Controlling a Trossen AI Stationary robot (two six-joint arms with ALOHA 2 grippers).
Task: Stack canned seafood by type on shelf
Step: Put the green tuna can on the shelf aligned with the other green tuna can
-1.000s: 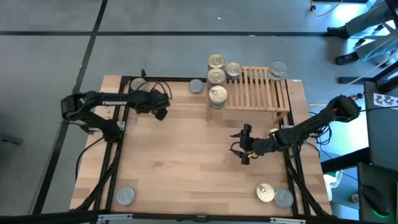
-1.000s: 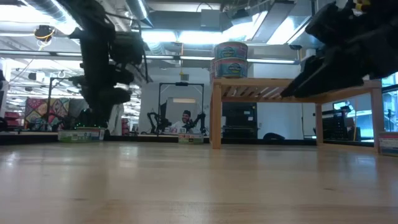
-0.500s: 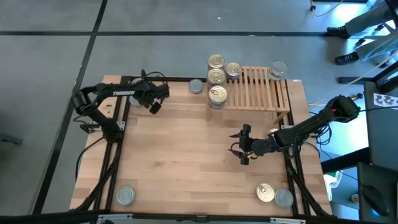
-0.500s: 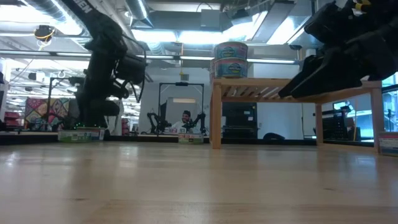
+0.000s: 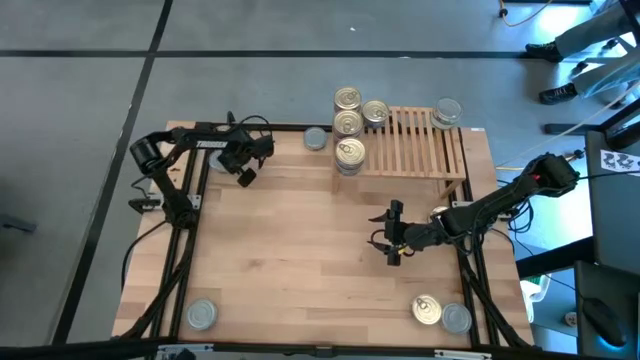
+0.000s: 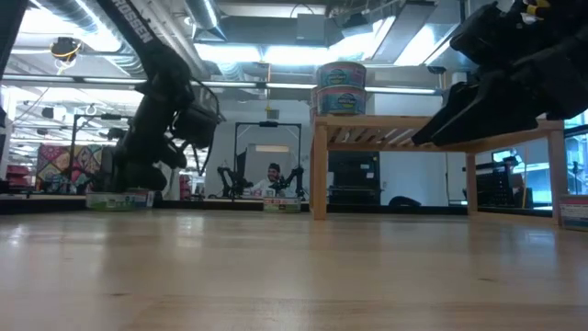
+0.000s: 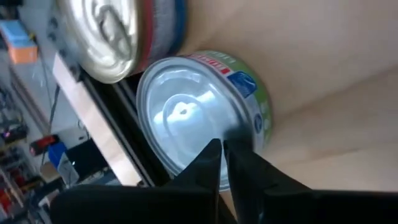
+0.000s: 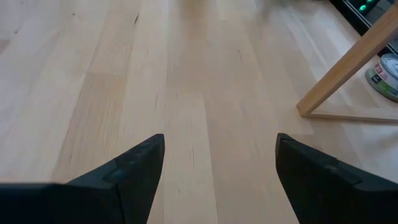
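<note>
From above I see the left gripper (image 5: 243, 176) at the far left corner of the light wooden bench (image 5: 290, 260). In its wrist view the jaws are nearly together, tips almost touching, over the rim of a silver-topped round tin with a green label (image 7: 199, 118); I cannot tell whether they pinch the rim or only hover at it. Just beside that tin lies a gold-topped pull-tab tin with a red and blue band (image 7: 118, 31). From above, a round tin top (image 5: 222, 135) peeks out behind the left arm at that corner.

The right gripper (image 5: 393, 240) waits over the middle right of the bench, jaws spread wide and holding nothing, with bare wood between its dark fingers (image 8: 124, 174).

The small raised rack of light wooden slats (image 5: 420, 140) stands at the far right of the bench. Gold-topped tins (image 5: 348, 125) crowd its left end, stacked in the low view (image 6: 340, 87), and a silver-topped tin (image 5: 446, 112) sits at its far right corner. A grey tin (image 5: 316, 139) rests on the bench just left of the rack. Near the front edge there is a silver tin at the left (image 5: 201, 315), and at the right a gold tin (image 5: 427, 310) touching a silver one (image 5: 456, 318).
</note>
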